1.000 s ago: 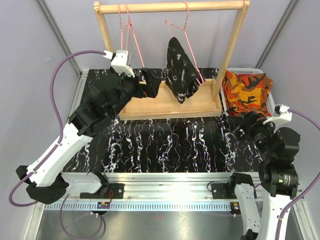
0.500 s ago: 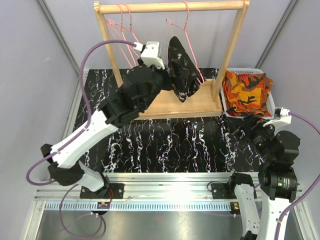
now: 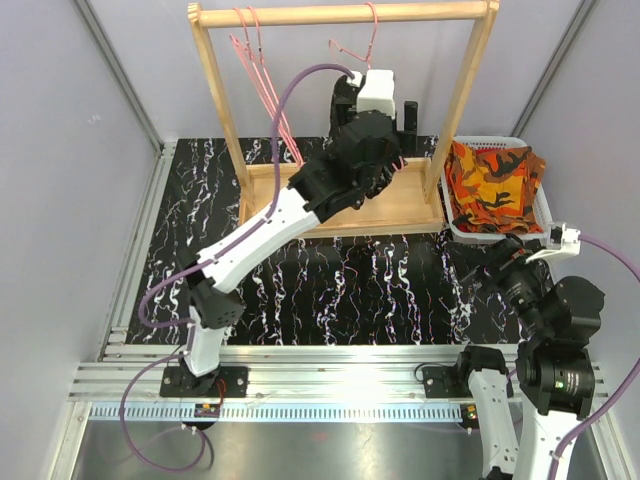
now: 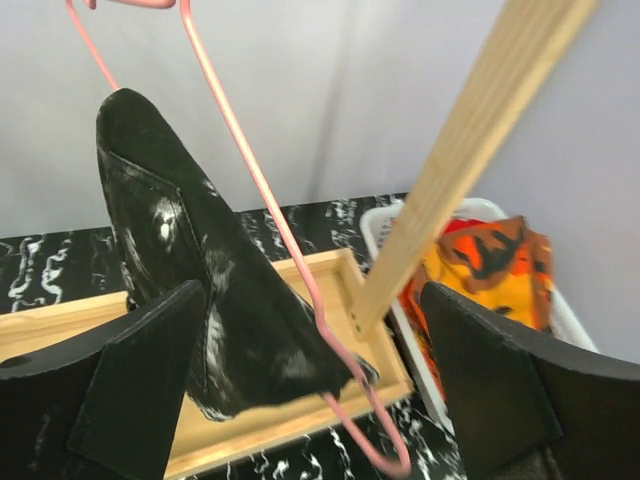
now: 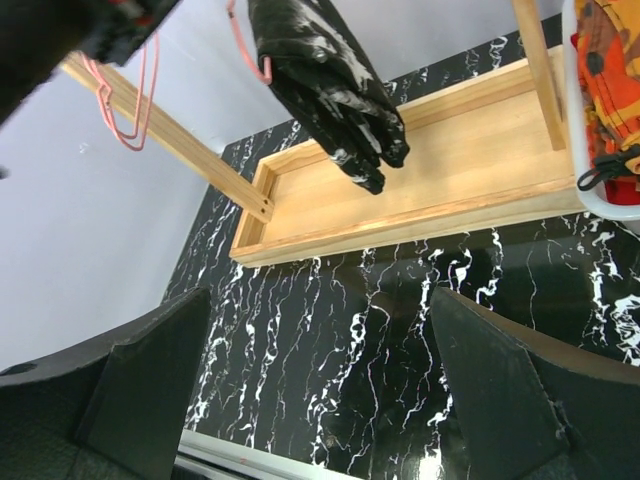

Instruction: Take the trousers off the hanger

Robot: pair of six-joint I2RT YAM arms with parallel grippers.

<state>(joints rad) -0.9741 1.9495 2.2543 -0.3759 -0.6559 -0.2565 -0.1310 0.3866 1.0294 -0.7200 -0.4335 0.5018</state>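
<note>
Black speckled trousers (image 4: 195, 300) hang on the pink hanger (image 4: 262, 190), not off it yet. Left gripper (image 4: 312, 300) is up at the rack with jaws spread wide and nothing held. In its wrist view the fingers (image 4: 140, 390) sit at 8 and 4 o'clock. The cloth fills the gap from centre out to 10 o'clock, and the hanger wire runs aslant from 12 down to 6. Can't tell if either finger touches cloth.

The hanger hooks over the top bar of the wooden rack (image 3: 340, 14), at the table's 12 o'clock end in the top view. The trousers' low end droops over the rack's tray base (image 5: 450, 170); contact with it unclear. Empty hangers (image 3: 262, 75) bunch at 11 o'clock on the same bar, apart from the loaded one.

The white basket (image 4: 392, 215) stands just beside the rack's right post, at 2 o'clock on the table. Camo trousers (image 3: 492, 185) are heaped in it, spilling over the rim.

Right gripper (image 5: 320, 300) is well above the table at 3 o'clock of the top view, near the basket's front. Its jaws are wide apart and empty over the black marbled table (image 3: 330, 280), well apart from the hanging trousers.
</note>
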